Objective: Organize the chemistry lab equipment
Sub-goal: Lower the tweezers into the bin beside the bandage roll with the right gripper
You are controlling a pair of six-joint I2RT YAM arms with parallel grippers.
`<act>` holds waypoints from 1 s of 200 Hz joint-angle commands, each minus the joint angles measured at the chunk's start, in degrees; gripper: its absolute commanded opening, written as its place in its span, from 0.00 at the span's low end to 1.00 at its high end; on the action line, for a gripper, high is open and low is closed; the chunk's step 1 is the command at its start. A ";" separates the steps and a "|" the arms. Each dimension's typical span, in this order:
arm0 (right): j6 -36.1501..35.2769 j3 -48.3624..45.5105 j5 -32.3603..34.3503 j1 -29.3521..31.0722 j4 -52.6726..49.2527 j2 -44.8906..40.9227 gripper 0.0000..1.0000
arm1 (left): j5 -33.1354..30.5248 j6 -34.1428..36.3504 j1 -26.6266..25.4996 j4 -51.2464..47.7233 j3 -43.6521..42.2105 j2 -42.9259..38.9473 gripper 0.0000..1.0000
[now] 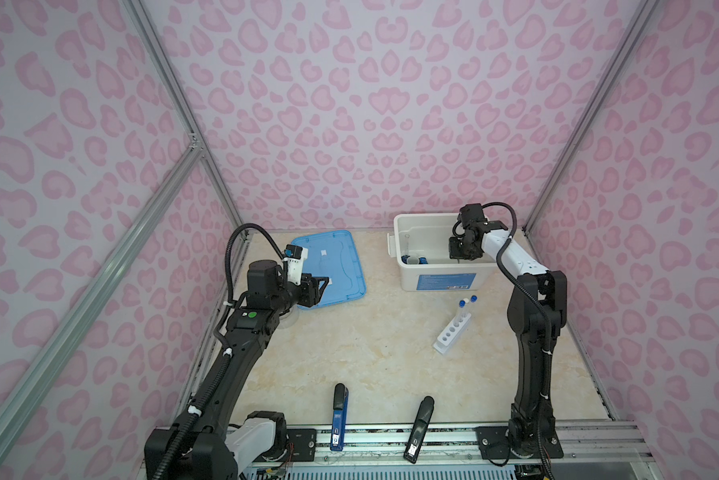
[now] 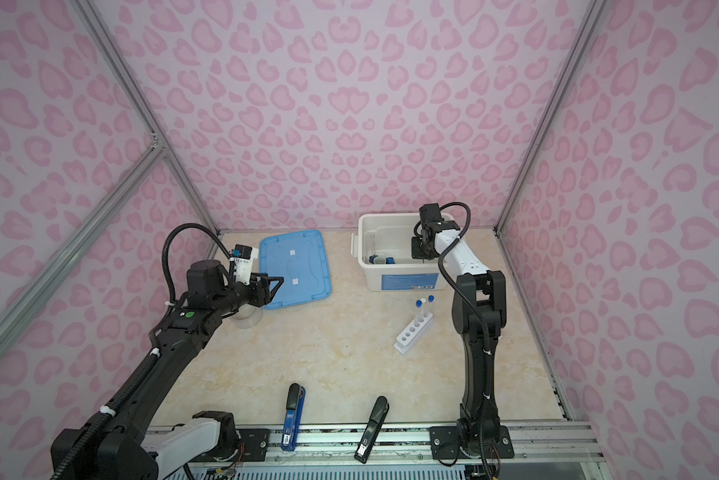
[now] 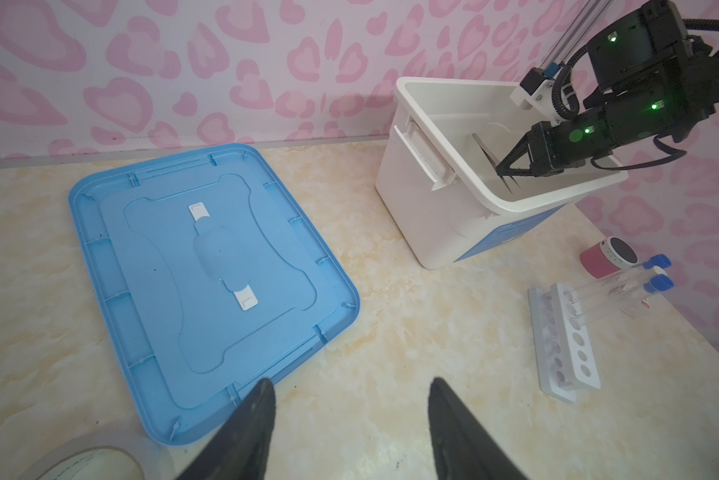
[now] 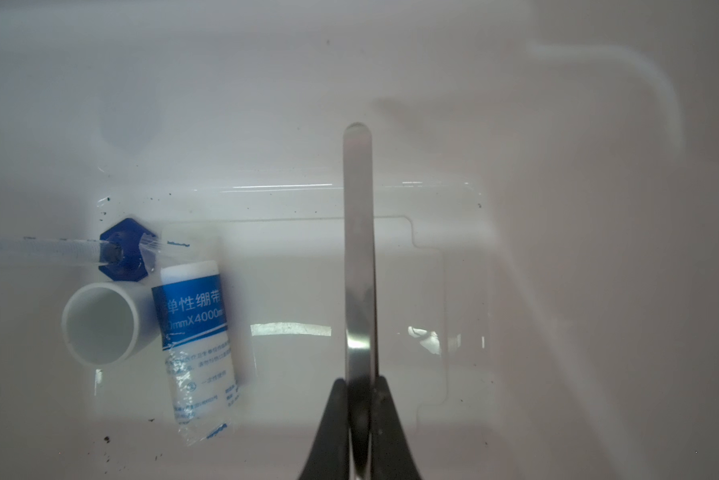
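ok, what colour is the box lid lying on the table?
Light blue lid with two small white clips; clearest in the left wrist view.

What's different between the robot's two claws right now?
The left claw is open and empty; the right claw is shut on metal tweezers. The left claw hovers over the table by the blue lid; the right claw reaches down inside the white bin. Both are black and tapered.

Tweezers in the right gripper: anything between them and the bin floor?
Nothing visible. The right gripper holds the tweezers over bare floor of the white bin; the white cup, white-and-blue wrapped roll and blue-based cylinder lie off to one side, apart from them.
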 commanded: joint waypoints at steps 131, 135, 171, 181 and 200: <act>-0.14 1.14 0.83 -0.12 1.31 5.47 0.08 | -0.46 -0.60 -0.02 1.61 -0.74 -0.60 0.61; -0.18 1.21 0.82 -0.12 1.32 5.57 0.08 | -0.48 -0.60 -0.02 1.57 -0.78 -0.66 0.61; -0.20 1.35 0.74 -0.14 1.28 6.36 0.08 | -0.53 -0.65 -0.01 1.53 -0.80 -0.77 0.61; -0.22 1.38 0.66 -0.12 1.26 6.68 0.08 | -0.63 -0.61 -0.01 1.44 -0.72 -0.77 0.61; -0.18 1.53 0.80 -0.12 1.31 7.04 0.08 | -0.64 -0.60 -0.02 1.37 -0.65 -0.79 0.61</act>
